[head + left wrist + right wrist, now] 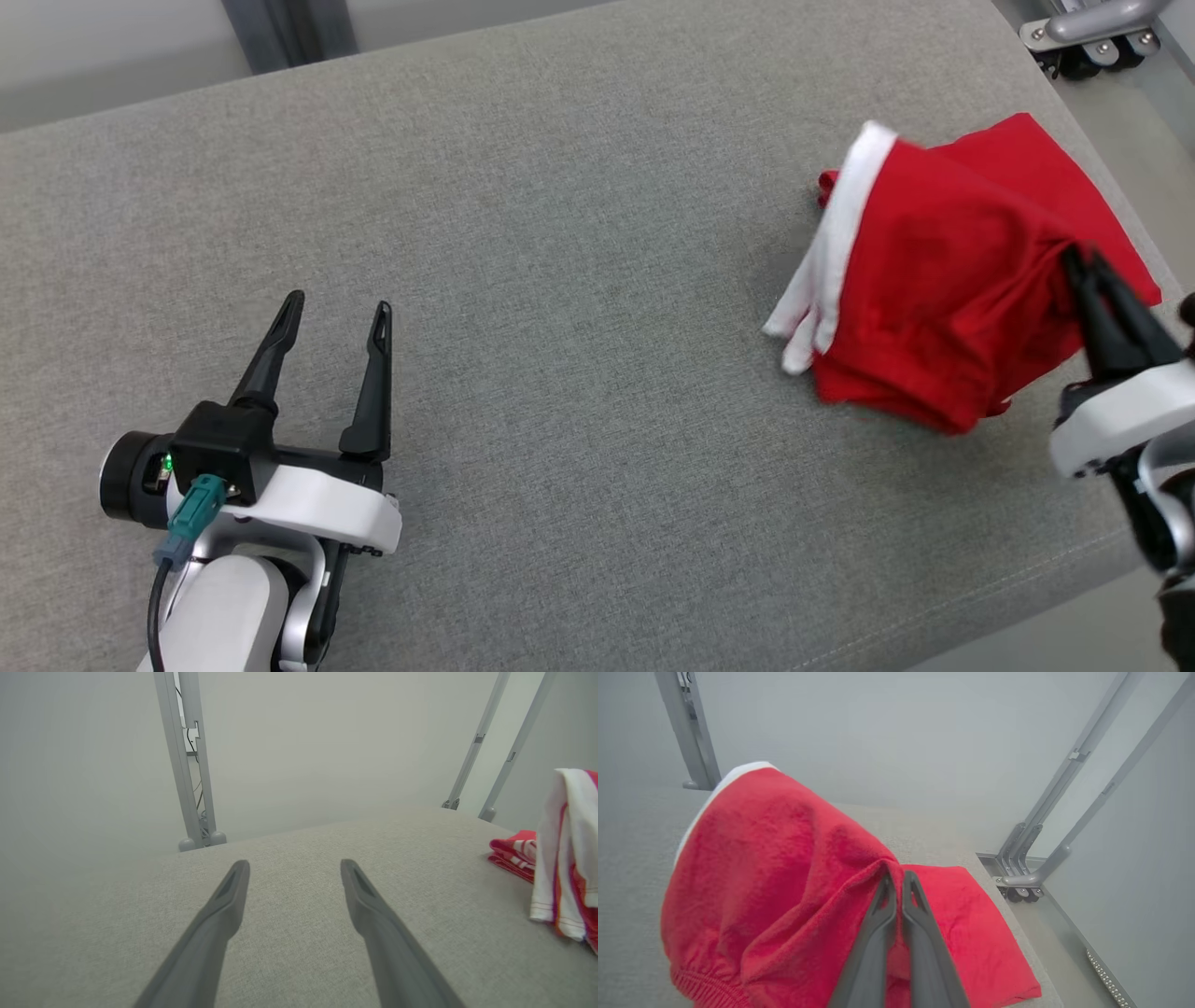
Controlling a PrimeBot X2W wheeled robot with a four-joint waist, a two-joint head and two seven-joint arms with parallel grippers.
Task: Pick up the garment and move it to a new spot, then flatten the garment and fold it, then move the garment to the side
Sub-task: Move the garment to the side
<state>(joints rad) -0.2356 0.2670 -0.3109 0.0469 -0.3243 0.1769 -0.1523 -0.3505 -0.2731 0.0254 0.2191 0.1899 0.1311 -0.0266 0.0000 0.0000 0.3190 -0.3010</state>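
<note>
So the right gripper (1083, 266) has the garment (934, 280) pinched and partly hoisted, which to me says we're near the end. The first pick-up and the move to a new spot are done. Flattening and folding are done too, and shifting it aside is nearly finished. Right now it's a folded red bundle with a white band (836, 252) down its left edge.

Gripper details: the right one's jaws are squeezed basically together, with just a fold of red cloth caught between them, easy to see in the right wrist view. The cloth tents up from that pinch and drapes down to the left, while a flap of it lies flat on the counter (560, 280) just beyond the fingers. The left gripper (338, 306) is spread wide and holds nothing. It's over the near left of the counter, well apart from the garment.

The garment itself is at the far right end of the counter, close to the right edge, with a grey metal frame foot (1092, 28) past the corner.
</note>
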